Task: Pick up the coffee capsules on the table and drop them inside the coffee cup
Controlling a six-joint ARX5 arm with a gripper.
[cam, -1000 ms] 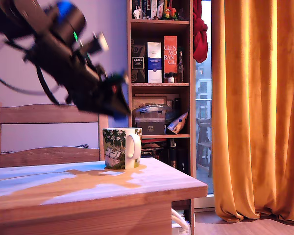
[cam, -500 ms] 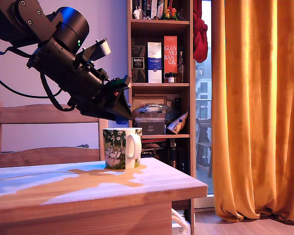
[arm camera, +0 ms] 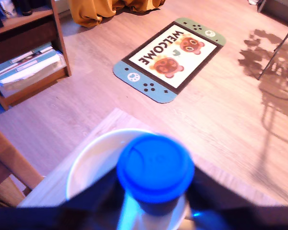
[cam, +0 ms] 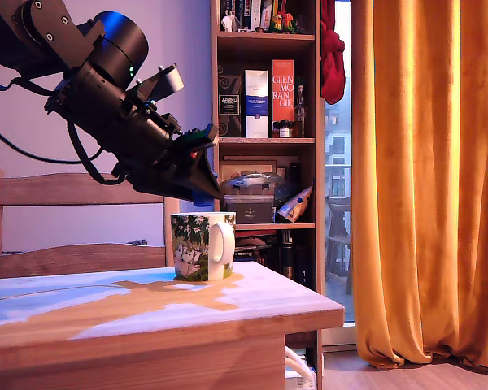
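My gripper (cam: 207,188) hangs tilted downward just above the coffee cup (cam: 202,245), a white mug with green foliage print and its handle toward the exterior view's right. It stands near the far edge of the pale wooden table (cam: 146,313). The gripper (arm camera: 156,194) is opening around a blue coffee capsule (arm camera: 154,167), whose round rimmed top faces the wrist camera. The capsule sits directly over the cup's white rim (arm camera: 84,160). In the exterior view only a sliver of blue capsule (cam: 202,196) shows at the fingertips. I see no other capsule on the table.
A wooden slat-back chair (cam: 73,191) stands behind the table at the exterior view's left. A bookshelf (cam: 264,122) and an orange curtain (cam: 427,179) lie beyond. The wrist view shows the floor with a welcome mat (arm camera: 169,57) and a low shelf (arm camera: 26,52).
The arm was blurred in motion a second ago and has shifted slightly down, settling above the cup. It has held almost still for the last half second.
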